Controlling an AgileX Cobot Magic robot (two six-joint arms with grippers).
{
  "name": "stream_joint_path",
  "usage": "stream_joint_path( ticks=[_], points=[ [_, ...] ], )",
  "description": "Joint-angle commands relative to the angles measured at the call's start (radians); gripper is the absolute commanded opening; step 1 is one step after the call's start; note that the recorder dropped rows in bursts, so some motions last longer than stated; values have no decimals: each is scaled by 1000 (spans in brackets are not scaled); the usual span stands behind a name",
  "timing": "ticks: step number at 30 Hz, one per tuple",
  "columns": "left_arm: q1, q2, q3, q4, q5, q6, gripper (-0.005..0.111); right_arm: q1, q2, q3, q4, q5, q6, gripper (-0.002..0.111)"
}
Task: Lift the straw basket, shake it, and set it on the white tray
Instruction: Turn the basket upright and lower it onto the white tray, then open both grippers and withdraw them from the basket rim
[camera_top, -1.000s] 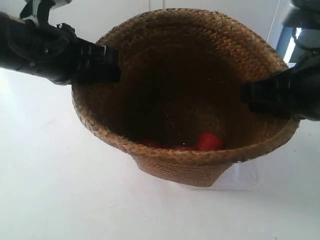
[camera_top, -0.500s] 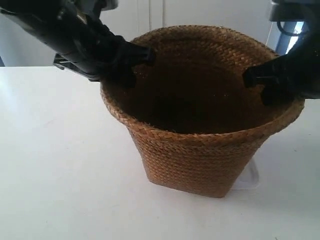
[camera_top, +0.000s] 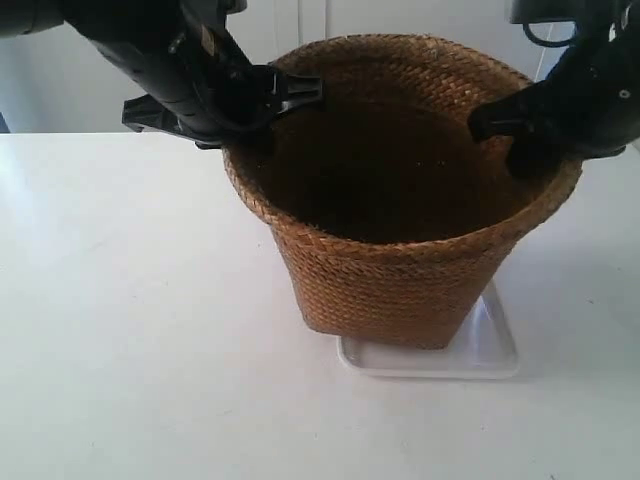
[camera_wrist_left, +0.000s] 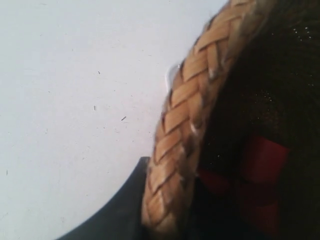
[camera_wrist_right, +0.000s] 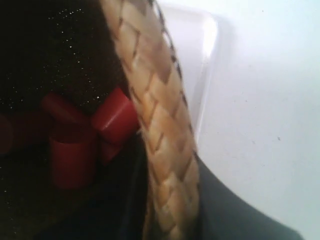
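The straw basket (camera_top: 400, 270) is held somewhat tilted over the white tray (camera_top: 485, 352), whose near and right edges stick out from under it. The gripper (camera_top: 262, 115) of the arm at the exterior view's left is shut on the braided rim, and so is the gripper (camera_top: 510, 135) of the arm at the exterior view's right, on the opposite side. In the left wrist view my gripper (camera_wrist_left: 165, 215) pinches the rim (camera_wrist_left: 180, 130), with one dark finger (camera_wrist_left: 120, 210) outside. In the right wrist view my gripper (camera_wrist_right: 170, 210) clamps the rim (camera_wrist_right: 160, 130) beside the tray (camera_wrist_right: 200, 50).
Several red cylinders (camera_wrist_right: 75, 150) lie on the basket's dark bottom, and the left wrist view shows them as red cylinders (camera_wrist_left: 262, 160) too. The white table (camera_top: 130, 330) spreads out to the left and front. A white wall (camera_top: 80, 90) stands behind.
The basket was tilted toward the camera and held high. It has swung more upright and moved back over the white tray, with both grippers still on its rim.
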Motion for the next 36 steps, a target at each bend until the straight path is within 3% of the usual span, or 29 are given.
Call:
stream_joint_path(
  ticks=[1,10,27,32,36],
  points=[
    [1,23,-7,44,-18,-48,0,-15,45,-37,0,11,-45,0],
    [-19,60,-7,50,-128,-79,0,-78,71,-74,8,-2,-60,0],
    [-31,113,-7,43,-207,-150,0,-82,151,-78,5,-52,-87,0],
    [-33,113,-7,-47,-238,-156,0,-86,153,-78,-14,-64,-103,0],
    [-85,128,-7,-47,-199,-156,0,-117,183,-81,10,-6,-153,0]
  ],
)
